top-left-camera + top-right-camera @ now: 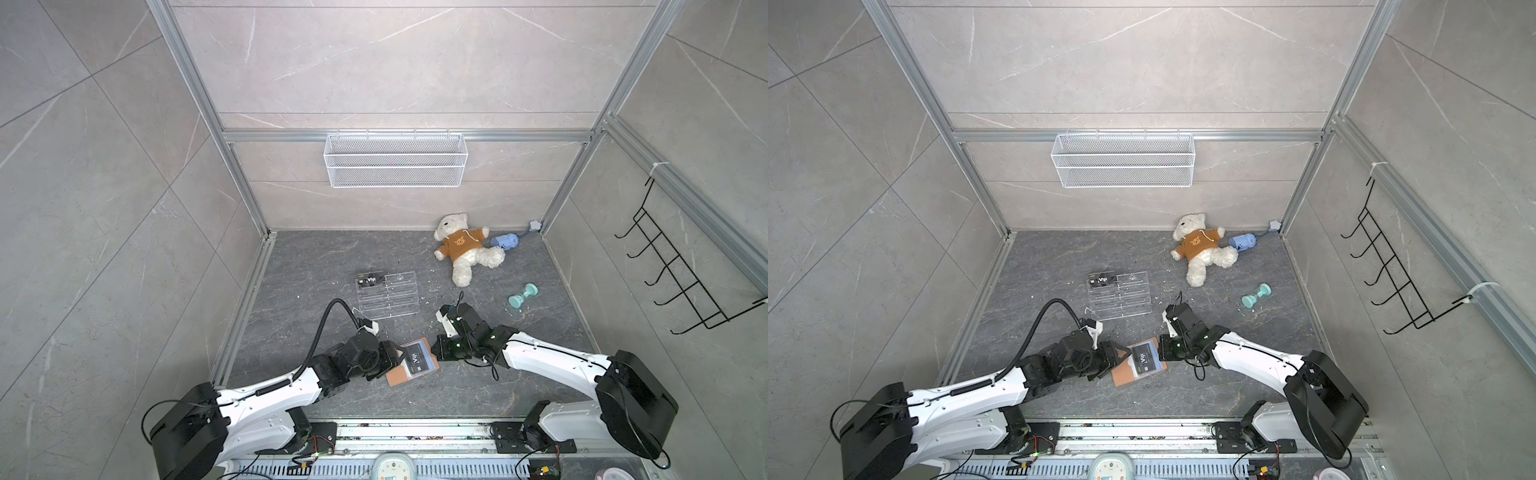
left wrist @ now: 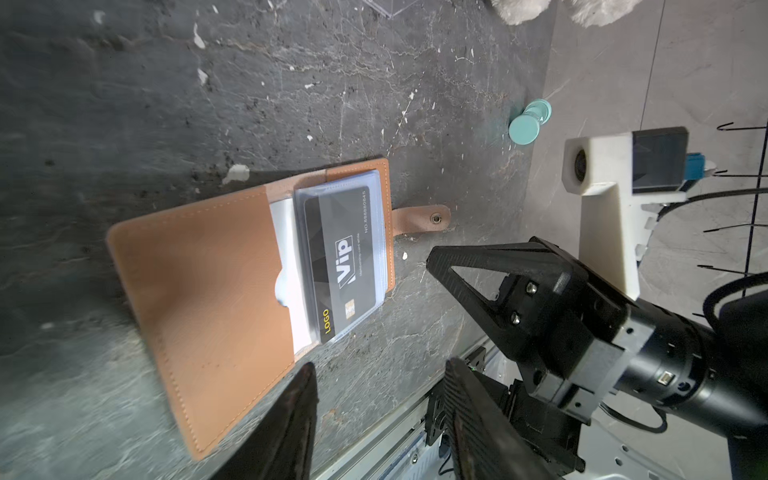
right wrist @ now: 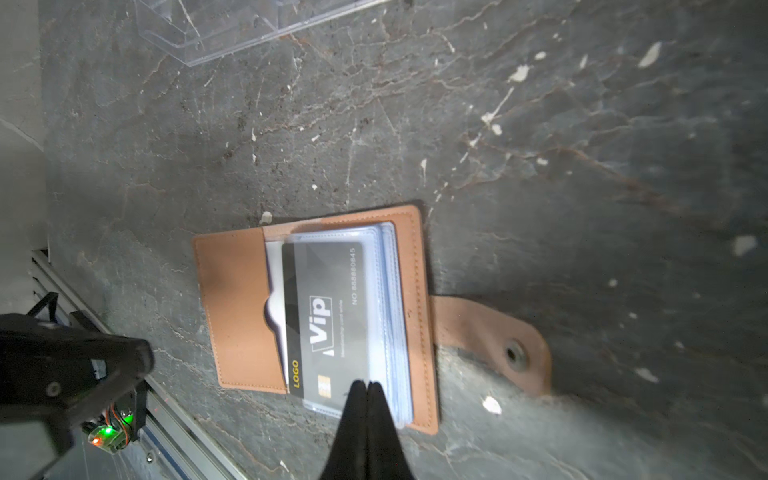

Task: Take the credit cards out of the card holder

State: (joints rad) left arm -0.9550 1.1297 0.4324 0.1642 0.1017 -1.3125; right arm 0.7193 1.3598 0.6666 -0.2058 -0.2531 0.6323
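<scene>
Grey marbled floor (image 1: 374,257) (tiled walls (image 1: 395,62)); left claw (image 2: 380,374) parted, right claw (image 3: 366,384) clenched.

Arm links, mine: white shells (image 1: 266,392), black joint housings (image 1: 631,407).
My left cabling: black corrugated hose (image 1: 318,332).
My wrist camera mount (image 2: 598,166): white.
My jaws: black, triangular, screwed.

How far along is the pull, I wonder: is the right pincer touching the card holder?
Apart. In the left wrist view, bare floor shows between the card holder and the tip of the shut right pincer.
</scene>
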